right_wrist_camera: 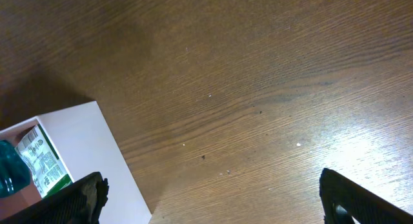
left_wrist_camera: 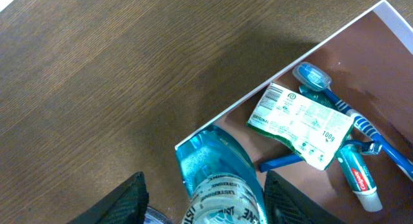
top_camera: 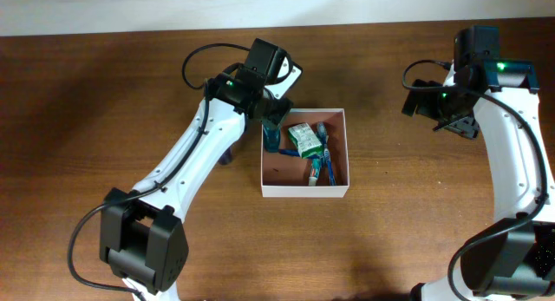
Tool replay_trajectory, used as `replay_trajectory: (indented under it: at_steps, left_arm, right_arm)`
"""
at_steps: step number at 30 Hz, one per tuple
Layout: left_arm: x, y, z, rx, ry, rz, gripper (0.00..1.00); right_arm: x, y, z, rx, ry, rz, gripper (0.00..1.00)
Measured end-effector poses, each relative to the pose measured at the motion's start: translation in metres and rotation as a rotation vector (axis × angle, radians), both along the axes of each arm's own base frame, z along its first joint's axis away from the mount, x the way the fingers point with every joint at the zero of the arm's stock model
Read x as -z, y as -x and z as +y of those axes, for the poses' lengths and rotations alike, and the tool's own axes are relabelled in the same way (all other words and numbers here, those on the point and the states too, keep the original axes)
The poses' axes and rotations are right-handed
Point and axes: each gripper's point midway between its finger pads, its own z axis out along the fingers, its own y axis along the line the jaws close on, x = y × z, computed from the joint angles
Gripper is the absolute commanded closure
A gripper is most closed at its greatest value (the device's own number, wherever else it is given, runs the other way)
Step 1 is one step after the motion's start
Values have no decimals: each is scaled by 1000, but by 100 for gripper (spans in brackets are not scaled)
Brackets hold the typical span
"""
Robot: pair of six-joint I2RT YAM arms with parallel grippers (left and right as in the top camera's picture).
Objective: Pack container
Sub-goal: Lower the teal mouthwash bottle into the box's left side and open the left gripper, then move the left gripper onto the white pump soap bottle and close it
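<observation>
The container [top_camera: 305, 190] is a shallow square box with white walls and a reddish-brown inside, at the table's middle. It holds a green-and-white packet [top_camera: 303, 140], a blue toothbrush [left_wrist_camera: 335, 98] and a toothpaste tube [left_wrist_camera: 358, 179]. A blue mouthwash bottle [left_wrist_camera: 216, 169] stands in its far-left corner, also visible in the overhead view [top_camera: 271, 139]. My left gripper [left_wrist_camera: 206, 198] is over that corner, its fingers on either side of the bottle's top with a gap on one side. My right gripper [right_wrist_camera: 210, 198] is wide open and empty over bare wood, right of the box.
The container's white outer wall [right_wrist_camera: 71, 140] shows at the lower left of the right wrist view. Brown wooden table [top_camera: 416, 232] lies all around the box. A pale wall edge runs along the far side of the table.
</observation>
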Motion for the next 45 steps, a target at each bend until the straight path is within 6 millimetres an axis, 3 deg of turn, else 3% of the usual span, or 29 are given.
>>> replay_trajectory:
  at_steps: [8,15,18,22,26,31,37,45]
  left_arm:
    - [-7,-3,-1,-1,8,-14,32]
    - [-41,1,1,-54,60,-44,32]
    - [-74,20,13,-116,104,-49,32]
    - [-89,29,42,-256,139,-20,32]
    - [-82,27,90,-470,161,45,32]
    - [-78,22,129,-635,210,88,32]
    - [-67,26,132,-669,240,141,32]
    - [-32,23,128,-693,233,210,32]
  right_arm:
    - [0,0,0,1,0,0,2]
    - [0,0,0,0,0,0,2]
    - [0,0,0,0,0,0,2]
    - [0,0,0,0,0,0,2]
    - [0,0,0,0,0,0,2]
    - [0,0,0,-1,0,0,2]
    - [0,0,0,-2,0,0,2]
    - [0,0,0,-2,1,0,2]
